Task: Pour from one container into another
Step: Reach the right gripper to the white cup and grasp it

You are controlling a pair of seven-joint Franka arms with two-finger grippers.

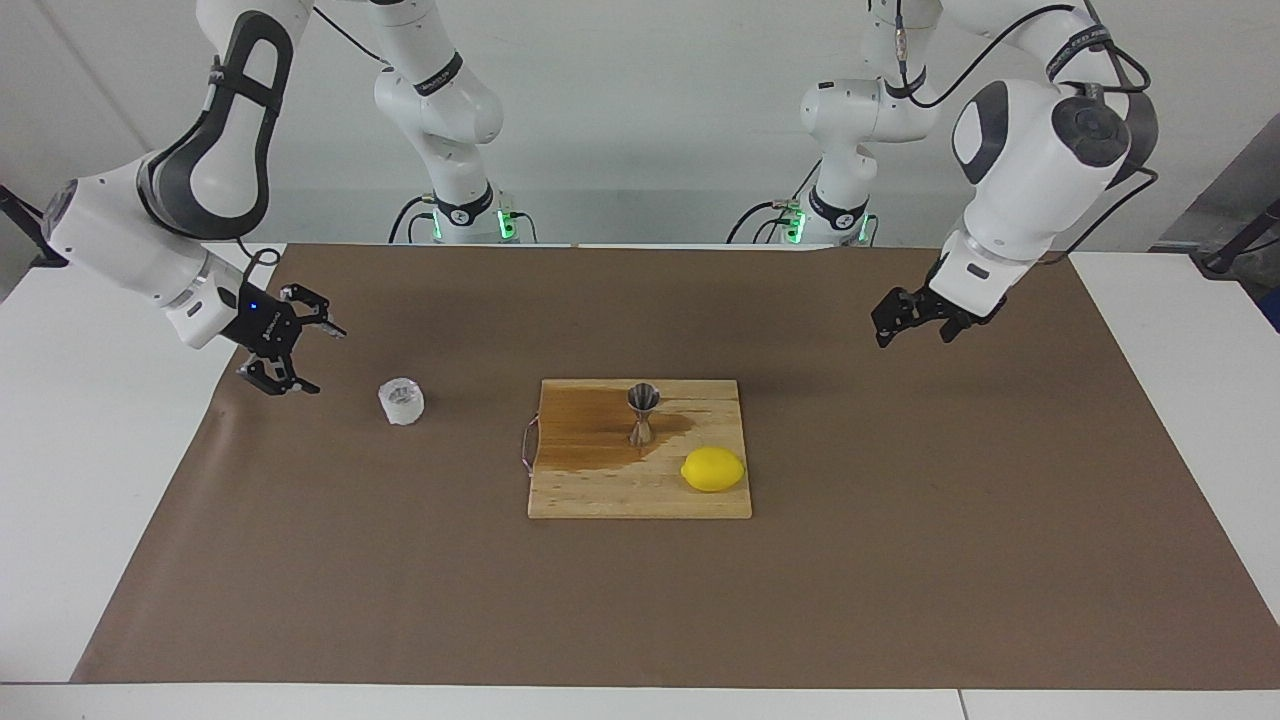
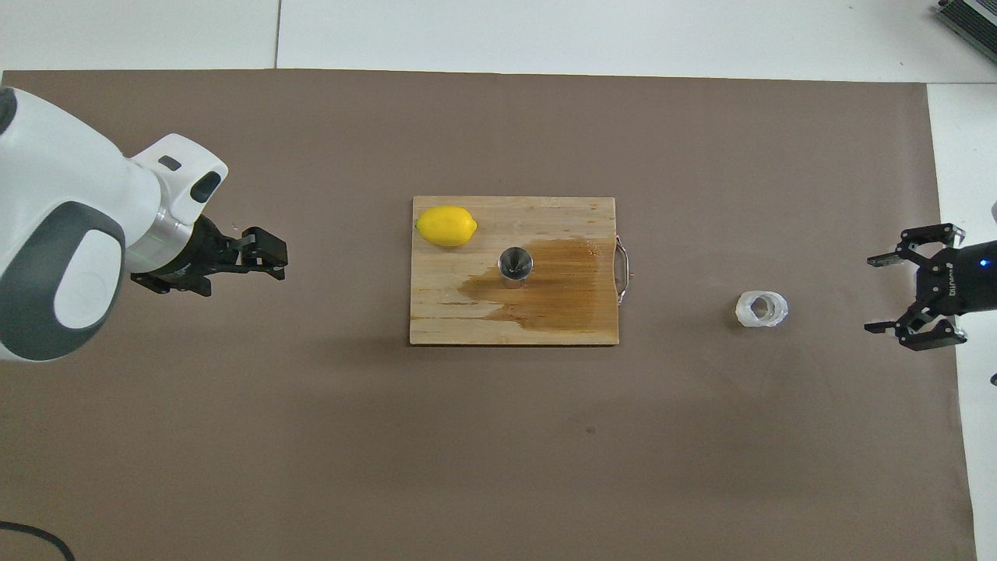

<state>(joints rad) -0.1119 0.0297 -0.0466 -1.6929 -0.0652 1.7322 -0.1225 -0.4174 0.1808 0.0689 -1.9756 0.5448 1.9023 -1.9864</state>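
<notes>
The glass cup [image 1: 401, 401] is found on the brown mat [image 1: 900, 560], at nine o'clock of the cutting board [image 1: 640, 495] in the facing view. The jigger [image 1: 642, 412] stands upright on the board's wet stain, a lemon [image 1: 713, 469] near it at four o'clock.

The right gripper [image 1: 292, 352] is held wide open and empty, still short of the cup and above it. The left gripper [image 1: 915, 320] is open, empty, well apart from the board.

Risks: the light cup may be knocked over by an uneven closing; the narrow-waisted jigger may be toppled or overfilled, and its wet footing invites sliding.

Open mat is noted between cup and board; the mat edge lies near the right gripper.
</notes>
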